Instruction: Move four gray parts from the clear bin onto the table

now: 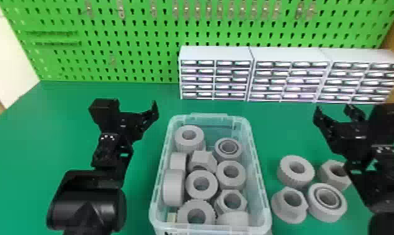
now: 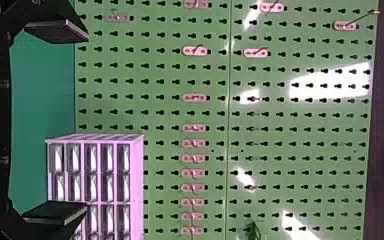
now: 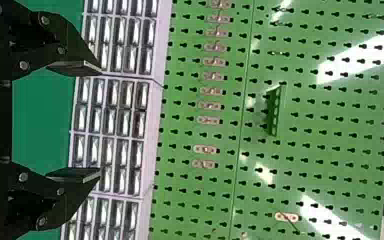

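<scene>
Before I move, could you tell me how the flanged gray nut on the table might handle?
The flanged nut looks rigid and thick-walled, so it probably won't flex. Its wide flange faces down, so it should resist tipping.

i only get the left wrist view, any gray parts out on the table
Observer: Yes, four gray parts sit on the table, to the right of the clear bin.
Operator: ok so is the bin empty
Observer: No, the head view shows other gray parts inside it.
Operator: right hand holding anything
Observer: No, the right hand is open with nothing between its fingers.
</scene>
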